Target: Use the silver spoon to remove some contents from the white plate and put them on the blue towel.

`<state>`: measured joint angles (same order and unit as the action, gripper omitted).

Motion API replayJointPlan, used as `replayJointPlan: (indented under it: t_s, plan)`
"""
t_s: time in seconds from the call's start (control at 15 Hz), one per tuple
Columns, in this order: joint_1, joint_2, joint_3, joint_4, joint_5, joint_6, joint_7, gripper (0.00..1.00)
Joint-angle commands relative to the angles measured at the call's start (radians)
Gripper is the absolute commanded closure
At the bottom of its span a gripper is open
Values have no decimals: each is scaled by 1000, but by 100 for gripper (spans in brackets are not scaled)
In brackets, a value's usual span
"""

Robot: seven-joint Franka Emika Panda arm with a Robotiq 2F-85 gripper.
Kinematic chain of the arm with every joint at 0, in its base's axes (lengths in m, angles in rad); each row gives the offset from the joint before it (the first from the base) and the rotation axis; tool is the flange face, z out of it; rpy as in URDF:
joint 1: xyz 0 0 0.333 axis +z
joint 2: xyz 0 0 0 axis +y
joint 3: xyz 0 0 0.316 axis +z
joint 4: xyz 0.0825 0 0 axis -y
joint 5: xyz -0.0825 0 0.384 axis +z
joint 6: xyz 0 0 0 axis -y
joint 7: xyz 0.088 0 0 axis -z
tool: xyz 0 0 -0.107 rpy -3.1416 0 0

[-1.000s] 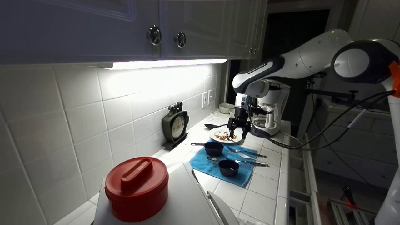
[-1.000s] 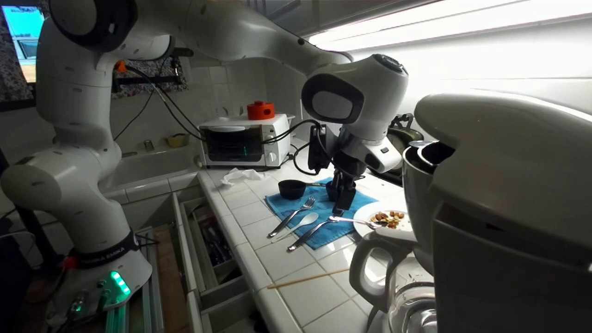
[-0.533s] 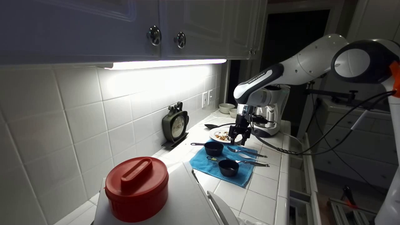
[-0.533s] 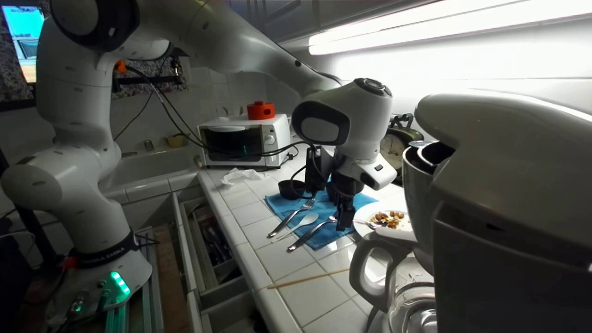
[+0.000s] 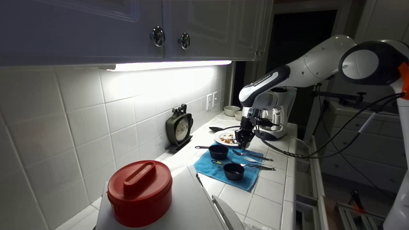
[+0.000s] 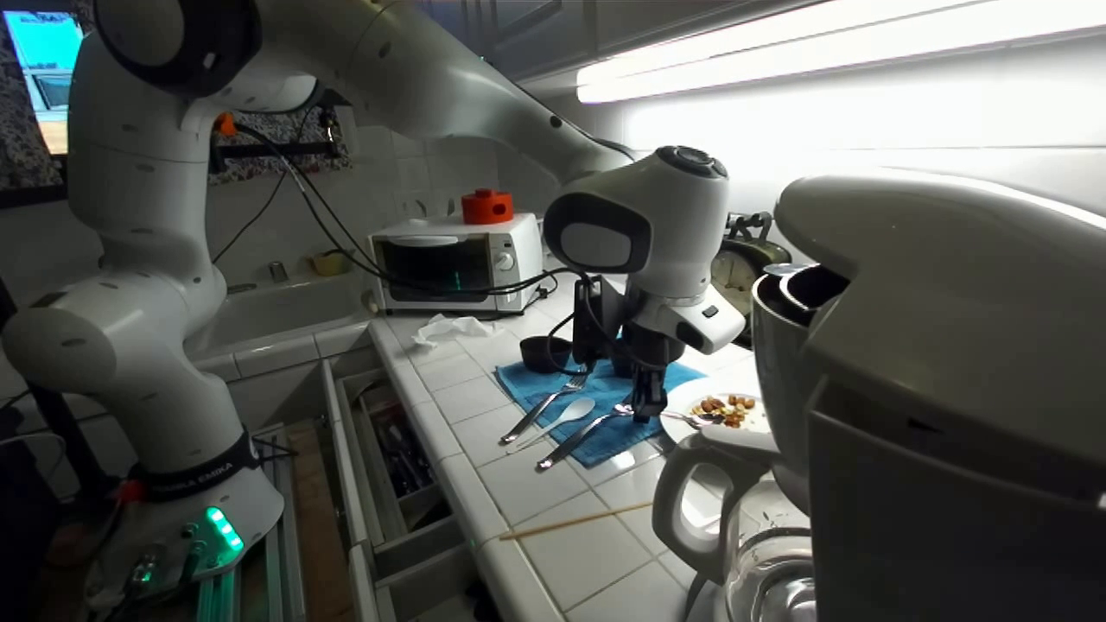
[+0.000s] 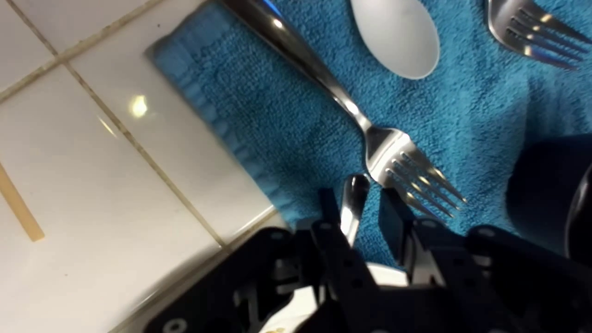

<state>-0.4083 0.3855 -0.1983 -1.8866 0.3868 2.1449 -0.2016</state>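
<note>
Counter [image 7: 92,194], tool [image 7: 359,202] — partly spread, around spoon [image 7: 354,196]

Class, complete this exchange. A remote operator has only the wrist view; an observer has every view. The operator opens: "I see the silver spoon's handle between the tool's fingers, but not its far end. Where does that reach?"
Observer: The silver spoon reaches, in an exterior view, over the rim of the white plate and ends at the brownish bits.
Operator: A dark cup is cut off at my right edge. Is it alone?
Observer: No. A second cup also stands on the blue towel, farther from the plate.
Operator: Anything tall close to the plate that I should mind?
Observer: Yes, both exterior views show a white coffee maker standing near it.
</note>
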Motion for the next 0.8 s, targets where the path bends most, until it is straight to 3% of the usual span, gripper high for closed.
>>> replayJointPlan:
  t_s: [0.0,0.2,0.4,0.73]
  plan:
    - [1,-33,3,-35,6,18,-19,94]
    - [-3,-41,3,-35,9,4,-26,99]
    - [-6,-53,-1,-34,8,1,-27,94]
    - [-19,-65,-19,-11,-1,-48,-26,94]
